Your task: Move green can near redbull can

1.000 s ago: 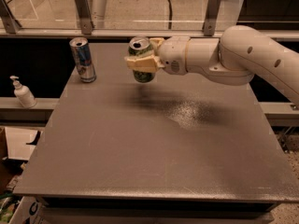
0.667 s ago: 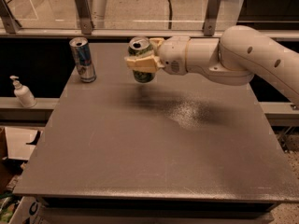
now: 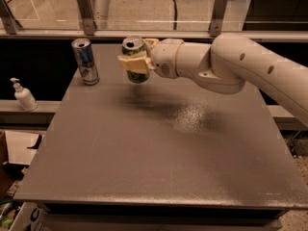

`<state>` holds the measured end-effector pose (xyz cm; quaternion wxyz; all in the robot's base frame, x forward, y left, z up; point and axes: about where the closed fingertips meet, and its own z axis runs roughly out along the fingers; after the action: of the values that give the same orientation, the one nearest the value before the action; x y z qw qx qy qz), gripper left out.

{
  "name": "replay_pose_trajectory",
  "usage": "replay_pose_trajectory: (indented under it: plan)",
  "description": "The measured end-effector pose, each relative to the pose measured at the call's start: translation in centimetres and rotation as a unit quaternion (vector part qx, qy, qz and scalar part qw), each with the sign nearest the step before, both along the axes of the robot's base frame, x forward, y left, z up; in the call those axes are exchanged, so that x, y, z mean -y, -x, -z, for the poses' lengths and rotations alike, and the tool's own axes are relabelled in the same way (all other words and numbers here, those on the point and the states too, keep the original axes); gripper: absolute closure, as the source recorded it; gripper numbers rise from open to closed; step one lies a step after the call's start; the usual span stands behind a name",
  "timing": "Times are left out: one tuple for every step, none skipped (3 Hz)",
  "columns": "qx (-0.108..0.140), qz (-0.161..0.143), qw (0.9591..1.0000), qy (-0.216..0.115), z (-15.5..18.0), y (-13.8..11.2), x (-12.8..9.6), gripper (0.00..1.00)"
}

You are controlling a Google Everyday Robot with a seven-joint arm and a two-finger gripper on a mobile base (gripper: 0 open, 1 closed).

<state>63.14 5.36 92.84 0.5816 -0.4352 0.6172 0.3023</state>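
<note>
The green can has mottled green sides and a silver top. My gripper is shut on it and holds it upright in the air above the back of the grey table. The redbull can, slim with blue and silver panels, stands upright at the table's back left corner. The green can hangs a short way to the right of the redbull can, apart from it. My white arm reaches in from the right.
A white pump bottle stands on a ledge left of the table. A railing with metal posts runs behind the table. A pale scuffed patch marks the tabletop.
The arm has carried the green can slightly to the left, toward the redbull can. The redbull can has not moved.
</note>
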Motion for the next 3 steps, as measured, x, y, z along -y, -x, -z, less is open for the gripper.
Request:
replay_pose_trajectory:
  plan:
    - [-0.009,0.02,0.9998,0.001,0.6,-1.2,-2.6,1.0]
    - [-0.032,0.033,0.999,0.002,2.0,-2.2,-4.8,1.0]
    - [-0.056,0.039,0.9977,0.003,3.5,-3.0,-6.7,1.0]
